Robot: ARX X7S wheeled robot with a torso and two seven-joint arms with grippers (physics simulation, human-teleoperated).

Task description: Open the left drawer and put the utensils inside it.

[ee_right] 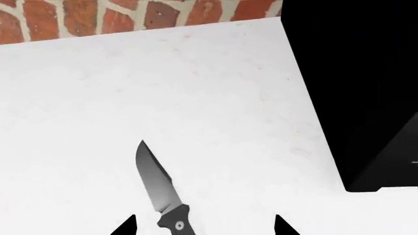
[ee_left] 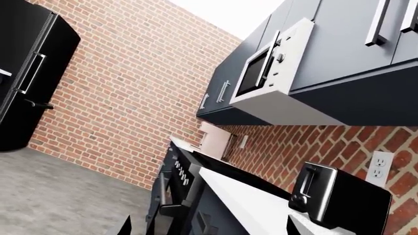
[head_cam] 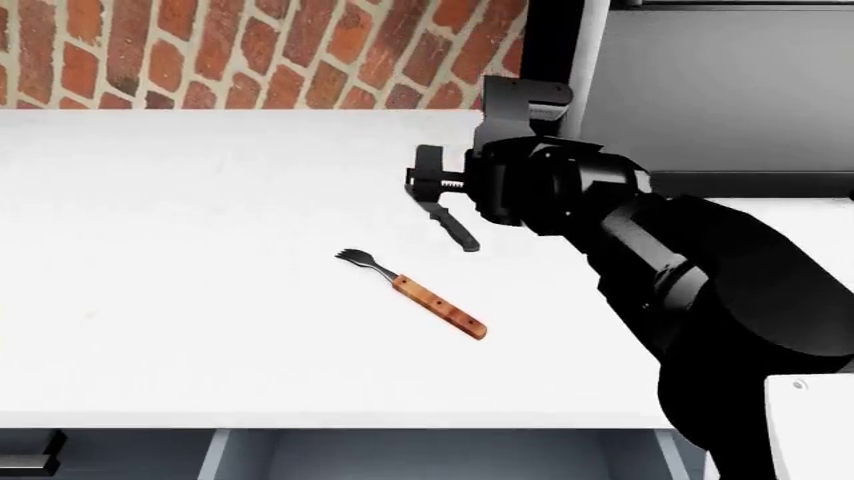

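Hovering with right gripper [head_cam: 430,187] spread wide over knife [head_cam: 455,229] lying on bench [head_cam: 200,250], fork [head_cam: 414,292] nearby, left drawer [head_cam: 441,455] open below; risking pushing knife aside through misaligned closing.

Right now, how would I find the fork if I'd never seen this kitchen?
Look at the white countertop below the brick wall, just above the open drawer. Near its middle lies the fork, down and left of the right gripper. It has an orange-brown wooden handle, while the knife beside it has a dark one.
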